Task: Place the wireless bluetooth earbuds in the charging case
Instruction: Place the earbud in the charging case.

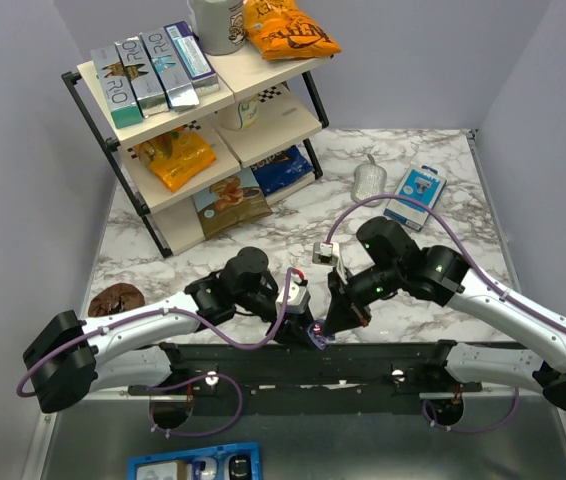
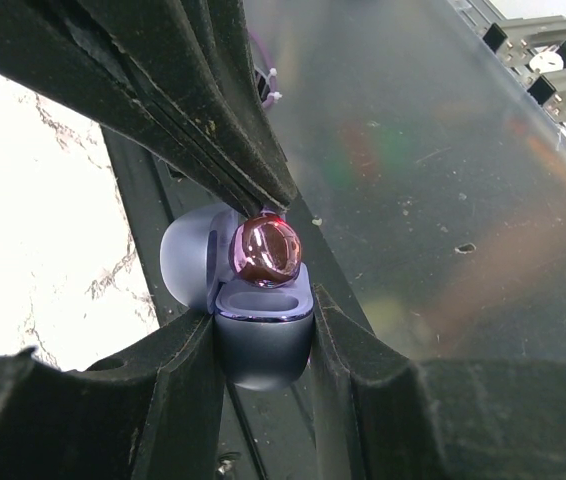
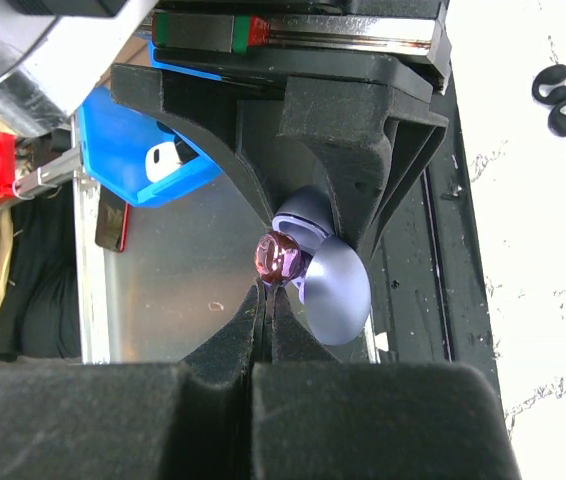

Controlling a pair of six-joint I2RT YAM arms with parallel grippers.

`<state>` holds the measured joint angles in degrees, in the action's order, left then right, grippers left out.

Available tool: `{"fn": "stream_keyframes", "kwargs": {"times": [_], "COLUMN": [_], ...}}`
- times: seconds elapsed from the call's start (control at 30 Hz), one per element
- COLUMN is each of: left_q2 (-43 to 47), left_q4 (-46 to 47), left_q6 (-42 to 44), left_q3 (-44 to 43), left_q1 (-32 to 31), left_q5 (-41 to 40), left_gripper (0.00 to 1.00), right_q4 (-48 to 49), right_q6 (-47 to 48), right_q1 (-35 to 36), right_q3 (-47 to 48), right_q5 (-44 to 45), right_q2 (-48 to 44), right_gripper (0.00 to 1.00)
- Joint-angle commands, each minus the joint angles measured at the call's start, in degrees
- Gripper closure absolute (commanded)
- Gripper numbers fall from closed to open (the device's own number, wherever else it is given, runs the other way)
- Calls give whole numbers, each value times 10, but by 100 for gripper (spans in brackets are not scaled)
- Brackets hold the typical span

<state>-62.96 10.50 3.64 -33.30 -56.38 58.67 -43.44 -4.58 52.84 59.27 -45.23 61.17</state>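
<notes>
White-shelled left arm (image 1: 148, 328) and right arm (image 1: 508, 300), black joints, looping purple cables (image 1: 403, 196), matte black end effector fingers (image 2: 93, 410).

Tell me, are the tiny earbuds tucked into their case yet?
Not quite. Done: the left gripper grips the charging case, its lid open. In hand: the right gripper pinches one glossy earbud right at the case's mouth, not seated yet. Left: press it into its socket and let go. No second earbud shows, so I can't tell whether it's already inside or needs fetching.
</notes>
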Motion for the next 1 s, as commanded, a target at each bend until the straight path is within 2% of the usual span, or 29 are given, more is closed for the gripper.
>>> {"fn": "stream_keyframes", "kwargs": {"times": [0.0,0.97], "left_q2": [-4,-18], "left_q4": [6,-11], "left_q6": [20,30], "left_q3": [-14,-25], "left_q1": [-5,-5], "left_q5": [12,7], "left_gripper": [100,100], "right_q4": [-2,-19], "right_q6": [0,3], "right_q1": [3,26], "right_q3": [-6,-6], "right_q5": [24,61], "right_q2": [4,18], "right_gripper": [99,99]}}
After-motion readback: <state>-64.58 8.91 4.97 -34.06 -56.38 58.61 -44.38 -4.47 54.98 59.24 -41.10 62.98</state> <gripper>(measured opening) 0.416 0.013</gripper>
